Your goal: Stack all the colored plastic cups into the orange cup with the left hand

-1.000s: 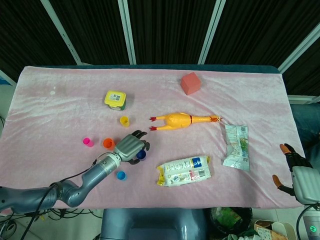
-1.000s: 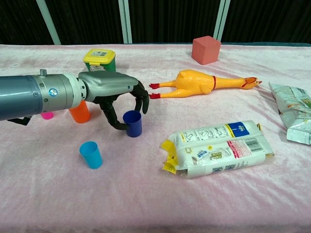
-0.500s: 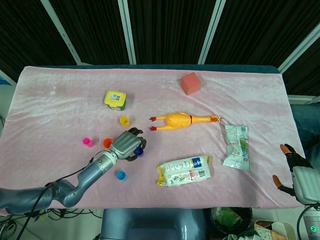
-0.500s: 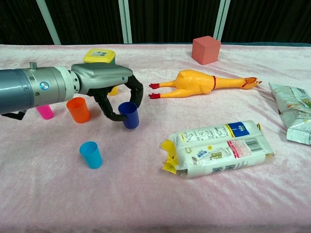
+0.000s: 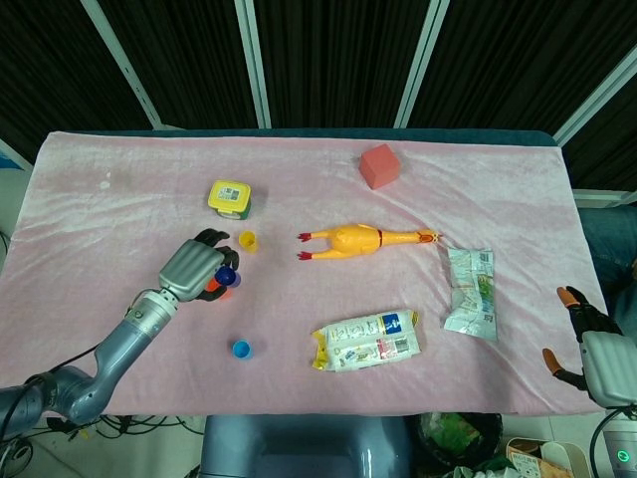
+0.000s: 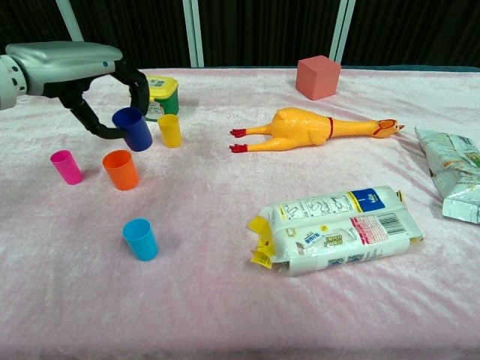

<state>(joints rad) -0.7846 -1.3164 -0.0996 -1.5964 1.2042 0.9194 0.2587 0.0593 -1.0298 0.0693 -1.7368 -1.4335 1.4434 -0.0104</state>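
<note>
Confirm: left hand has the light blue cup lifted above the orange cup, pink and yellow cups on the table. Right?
Not quite. The cup the left hand holds is the dark blue cup, not the light blue one. The chest view shows the light blue cup standing on the table, nearer the camera. The rest stands: the held cup hangs above the orange cup, with the pink cup and yellow cup on the table.

Left arm: grey, jointed, reaching in from the lower-left corner of the head view, forearm angled up and to the right; left hand (image 6: 90, 71): raised clear of the surface, back uppermost, dark fingers (image 6: 139, 84) curled downward, pinching a dark blue cup (image 6: 133, 128) held upright in the air. Right hand (image 5: 587, 339): at the lower-right edge of the head view, off the surface's edge; dark fingers with orange tips spread apart, nothing in them.
</note>
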